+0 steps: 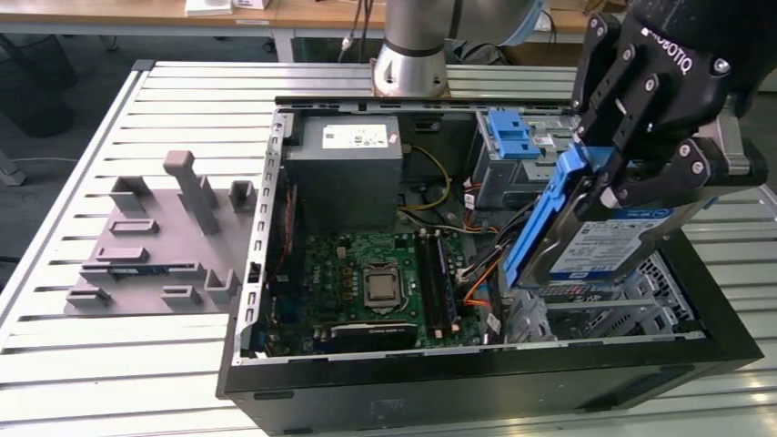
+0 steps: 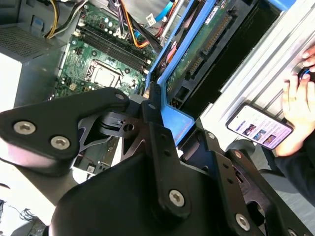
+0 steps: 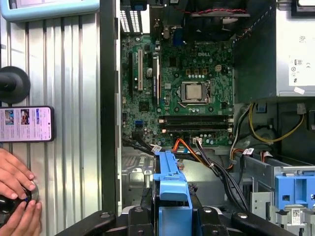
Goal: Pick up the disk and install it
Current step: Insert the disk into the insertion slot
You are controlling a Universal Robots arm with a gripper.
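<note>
The pick-up half of the job looks done and the install half is under way: in the exterior view the claw [image 1: 628, 187] sits at about 2 o'clock in the frame, its 2 fingers [image 1: 591, 137] clamped on the disk [image 1: 613, 248] by the long edges of its blue bracket [image 1: 538, 232]. The disk hangs clear of every surface, steeply tilted, label side facing the camera and its lower end dipping toward the metal drive cage [image 1: 613, 305], which lies at 3 o'clock from the motherboard [image 1: 370, 278] inside the open computer case [image 1: 486, 387]. In the second wrist view the disk's circuit-board underside [image 2: 197, 54] shows above the case interior, and the bundle of cables [image 1: 479, 273] runs close beside the bracket's lower edge. A second blue bracket [image 1: 510, 137] sits in a bay at 11 o'clock from the held disk, and the grey power supply [image 1: 344, 173] stands at 12 o'clock from the motherboard. On the counter [image 1: 109, 382], at 9 o'clock from the case, rests a grey parts fixture [image 1: 158, 250]. A person's hand [image 2: 298, 105] and a phone [image 2: 259, 127] lie on the counter just outside the case wall. Seating the disk would, I judge, call for levelling it to match the cage rails, keeping the bracket square and clear of the cables.
</note>
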